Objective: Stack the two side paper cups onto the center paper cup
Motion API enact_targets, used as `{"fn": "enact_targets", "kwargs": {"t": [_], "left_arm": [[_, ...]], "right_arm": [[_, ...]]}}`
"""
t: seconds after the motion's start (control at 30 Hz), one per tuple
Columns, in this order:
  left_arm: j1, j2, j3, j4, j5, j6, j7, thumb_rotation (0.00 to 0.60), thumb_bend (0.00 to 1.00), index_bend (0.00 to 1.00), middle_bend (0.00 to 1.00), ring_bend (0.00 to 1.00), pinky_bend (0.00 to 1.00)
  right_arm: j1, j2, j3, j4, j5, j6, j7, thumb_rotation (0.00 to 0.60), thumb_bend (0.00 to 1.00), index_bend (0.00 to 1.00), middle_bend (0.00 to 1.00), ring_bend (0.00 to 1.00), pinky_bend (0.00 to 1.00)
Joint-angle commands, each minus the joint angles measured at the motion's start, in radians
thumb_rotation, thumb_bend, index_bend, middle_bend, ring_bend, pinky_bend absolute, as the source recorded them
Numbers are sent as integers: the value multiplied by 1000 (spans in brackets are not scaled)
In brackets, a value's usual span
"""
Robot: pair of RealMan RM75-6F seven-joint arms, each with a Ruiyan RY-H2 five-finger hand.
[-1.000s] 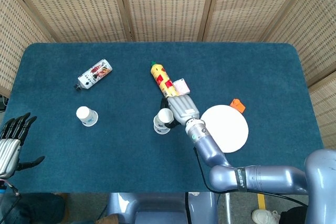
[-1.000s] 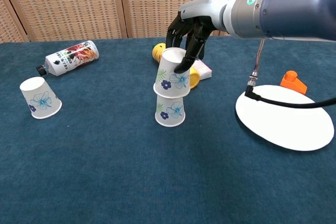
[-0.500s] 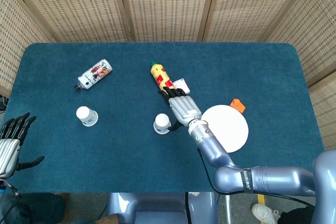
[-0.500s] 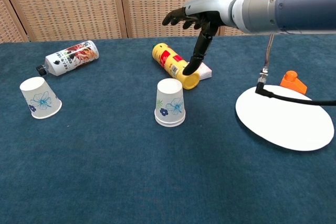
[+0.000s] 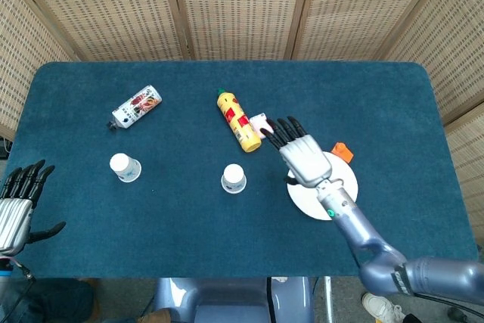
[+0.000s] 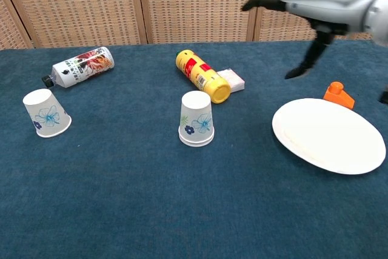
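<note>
Pulled the right hand (image 5: 305, 158) back over the white plate (image 6: 330, 137), empty with fingers spread, so half done: center cup stack (image 6: 196, 119) mid-bench, left cup (image 6: 45, 113) not yet stacked, left hand (image 5: 17, 203) idling loose and empty over the bench's near left corner.

Place: staged test area | Evidence: dark blue cloth-covered table (image 5: 378, 96) enclosed by woven rattan folding screens (image 5: 234, 5)
</note>
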Motion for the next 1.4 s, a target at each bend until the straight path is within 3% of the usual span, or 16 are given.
{"fn": "enact_targets", "kwargs": {"t": [0.03, 0.2, 0.27, 0.47, 0.6, 0.77, 0.9, 1.07, 1.4], "left_arm": [[-26, -9, -15, 30, -11, -29, 22, 600, 0, 0, 0, 0, 0], [-75, 2, -37, 59, -15, -83, 14, 600, 0, 0, 0, 0, 0], [-126, 16, -53, 77, -15, -150, 1, 600, 0, 0, 0, 0, 0], [-245, -9, -85, 155, -21, -289, 18, 600, 0, 0, 0, 0, 0], [-322, -63, -92, 237, -34, -386, 72, 600, 0, 0, 0, 0, 5], [-409, -135, -101, 353, -61, -499, 54, 600, 0, 0, 0, 18, 130], [-443, -181, -91, 423, -61, -546, 18, 600, 0, 18, 29, 84, 207], [-477, -237, -81, 499, -49, -575, -40, 600, 0, 54, 63, 115, 235], [-529, -322, -62, 637, -70, -630, -57, 600, 9, 215, 196, 239, 323]], "right_arm": [[-275, 50, -197, 191, -293, 244, 296, 600, 0, 45, 1, 0, 0], [-383, 44, -226, 226, -353, 353, 298, 600, 0, 37, 0, 0, 0], [-449, 41, -248, 231, -381, 413, 284, 600, 0, 36, 0, 0, 0], [-521, 37, -249, 227, -421, 454, 249, 600, 0, 36, 0, 0, 0], [-548, 35, -227, 227, -423, 461, 234, 600, 0, 36, 0, 0, 0], [-565, 38, -189, 224, -398, 433, 318, 600, 0, 47, 7, 0, 0], [-575, 35, -167, 250, -394, 428, 344, 600, 0, 62, 16, 0, 0], [-586, 36, -144, 259, -387, 420, 351, 600, 0, 62, 15, 0, 0], [-610, 31, -93, 267, -373, 384, 348, 600, 0, 64, 15, 0, 0]]}}
